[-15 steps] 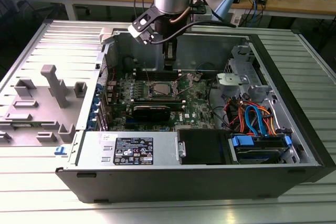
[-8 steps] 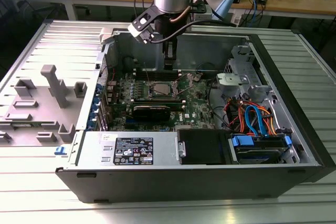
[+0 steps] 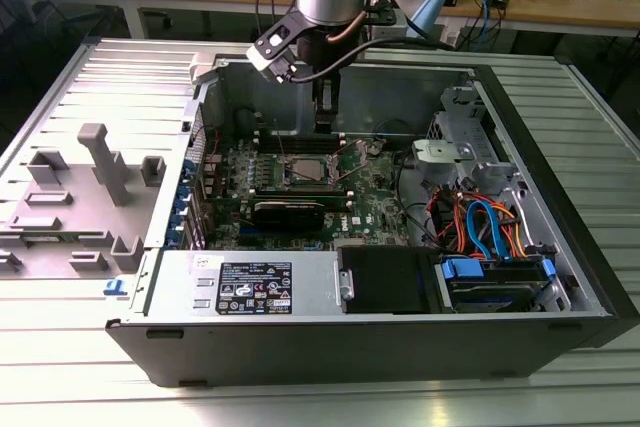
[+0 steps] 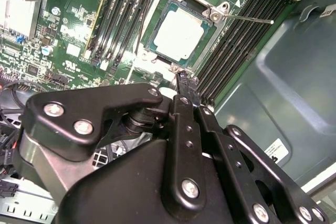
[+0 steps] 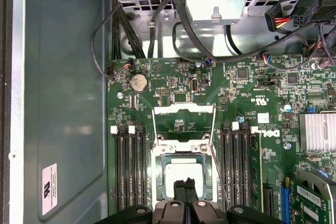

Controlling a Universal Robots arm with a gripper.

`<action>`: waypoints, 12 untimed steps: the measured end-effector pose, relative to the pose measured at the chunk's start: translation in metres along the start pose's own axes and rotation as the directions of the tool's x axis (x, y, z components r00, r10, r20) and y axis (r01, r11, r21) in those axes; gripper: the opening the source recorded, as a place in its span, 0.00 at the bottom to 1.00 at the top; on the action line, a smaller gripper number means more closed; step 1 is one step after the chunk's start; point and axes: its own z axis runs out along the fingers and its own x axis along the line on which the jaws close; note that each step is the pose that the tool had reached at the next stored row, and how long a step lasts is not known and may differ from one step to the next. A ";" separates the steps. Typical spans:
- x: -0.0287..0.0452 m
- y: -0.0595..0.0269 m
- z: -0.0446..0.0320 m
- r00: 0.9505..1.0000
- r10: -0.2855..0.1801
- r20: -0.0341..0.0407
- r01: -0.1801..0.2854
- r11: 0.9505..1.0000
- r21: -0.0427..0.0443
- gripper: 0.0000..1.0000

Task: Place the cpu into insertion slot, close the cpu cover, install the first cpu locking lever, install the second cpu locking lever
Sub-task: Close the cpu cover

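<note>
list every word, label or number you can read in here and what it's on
power supply label: dense print and symbols, too small to read.
case wall sticker: white, with print too small to read.
motherboard: white markings, none I can quote with confidence.
So there is no text to quote.

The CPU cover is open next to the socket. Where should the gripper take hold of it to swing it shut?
Probably the free crossbar of the cpu cover, the silvery edge farthest from the cpu, approached from the coin battery side. The frame's middle is cut out, so only the thin rim offers grip, and its hinged edge lies beside the cpu.
</note>
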 end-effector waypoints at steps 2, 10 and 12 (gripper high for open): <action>0.0000 0.0011 0.0000 1.000 0.000 0.000 0.000 1.000 0.000 0.11; 0.0002 0.0071 0.0002 1.000 0.000 0.000 0.000 1.000 0.000 0.11; 0.0002 0.0084 0.0002 1.000 0.000 0.000 0.000 1.000 0.000 0.11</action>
